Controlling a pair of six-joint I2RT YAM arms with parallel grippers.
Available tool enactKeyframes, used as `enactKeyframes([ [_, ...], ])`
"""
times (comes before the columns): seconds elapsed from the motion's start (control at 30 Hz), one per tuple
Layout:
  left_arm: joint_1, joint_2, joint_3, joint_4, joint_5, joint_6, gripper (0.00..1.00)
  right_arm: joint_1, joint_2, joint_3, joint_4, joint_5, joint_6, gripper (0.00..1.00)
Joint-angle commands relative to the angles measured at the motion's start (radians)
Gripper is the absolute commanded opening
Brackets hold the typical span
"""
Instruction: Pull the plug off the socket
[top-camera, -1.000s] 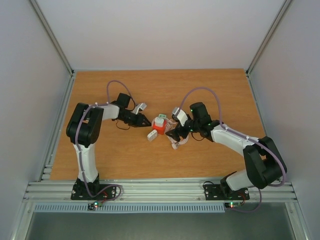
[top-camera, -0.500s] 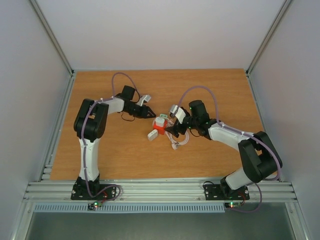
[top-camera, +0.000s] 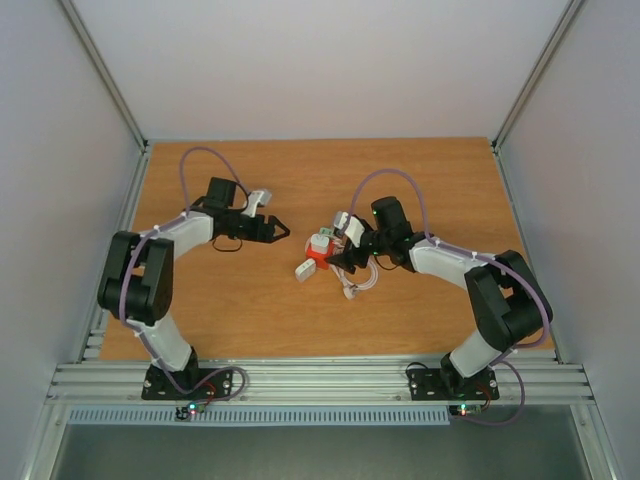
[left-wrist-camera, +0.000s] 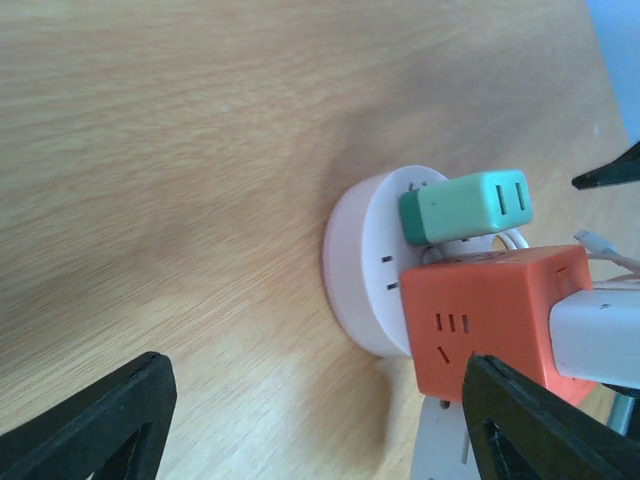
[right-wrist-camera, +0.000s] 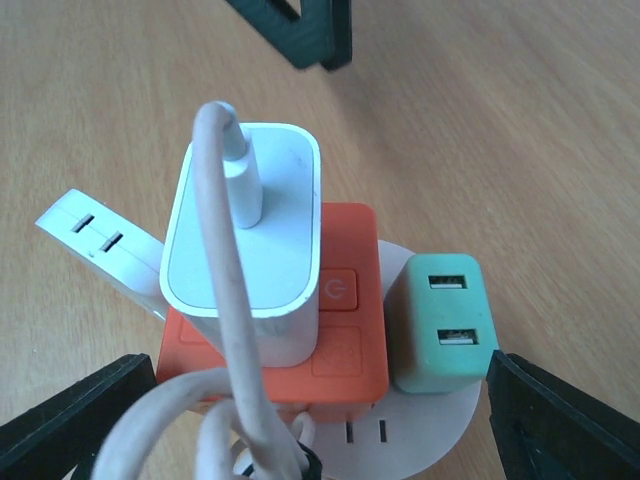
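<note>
Right gripper (right-wrist-camera: 320, 425) spread wide, empty, flanking the socket (right-wrist-camera: 405, 438), likely to steady it; left gripper (top-camera: 279, 229) open, empty, apart

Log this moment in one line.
left pincer: open, clear of socket | right pincer: open, flanking red cube and green adapter | both seated on socket

The desk (left-wrist-camera: 150, 150) is light wood-grained, with a low satin sheen. The socket (left-wrist-camera: 358, 250) is smooth pale-pink plastic. The orange cube (right-wrist-camera: 345, 300) and mint-green adapter (right-wrist-camera: 440, 325) are matt plastic. The white charger (right-wrist-camera: 285, 230) looks glossier, its cable (right-wrist-camera: 228, 300) smooth.
</note>
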Motion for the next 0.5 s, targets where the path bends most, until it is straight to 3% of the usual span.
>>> enactKeyframes([
  [0.0,0.034,-0.103,-0.055,0.067,-0.084,0.003,0.84,0.015,0.024,0.030,-0.012,-0.011,-0.024,0.90],
  [0.17,0.041,-0.215,-0.103,0.086,-0.150,0.020,0.97,0.026,0.041,0.025,-0.013,0.005,-0.020,0.86],
  [0.47,0.042,-0.321,-0.188,0.097,-0.183,0.045,0.97,0.044,0.059,0.000,0.032,0.039,-0.010,0.75],
])
